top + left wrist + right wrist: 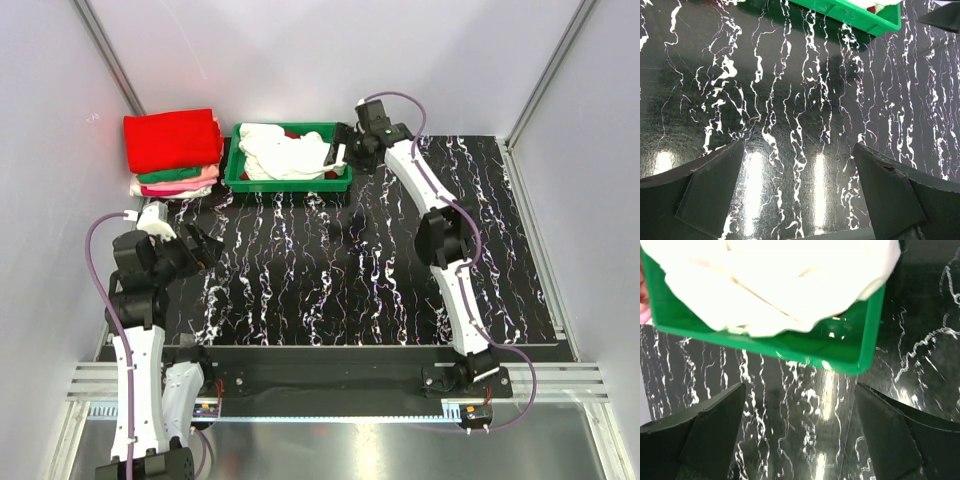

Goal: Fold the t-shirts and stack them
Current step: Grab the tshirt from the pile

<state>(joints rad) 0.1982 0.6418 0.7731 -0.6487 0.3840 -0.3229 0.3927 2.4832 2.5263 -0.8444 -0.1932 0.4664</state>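
Right claw [800, 390] gapes empty beside the green tray [865, 335]; left claw [800, 147] gapes over the desk [790, 75]. A crumpled white t-shirt [775, 280] fills the tray.

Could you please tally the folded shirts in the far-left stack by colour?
Red shirt: 1
Green shirt: 1
Pink shirts: 2
White shirt: 1
Total: 5, judged from the edges that show in the top view.
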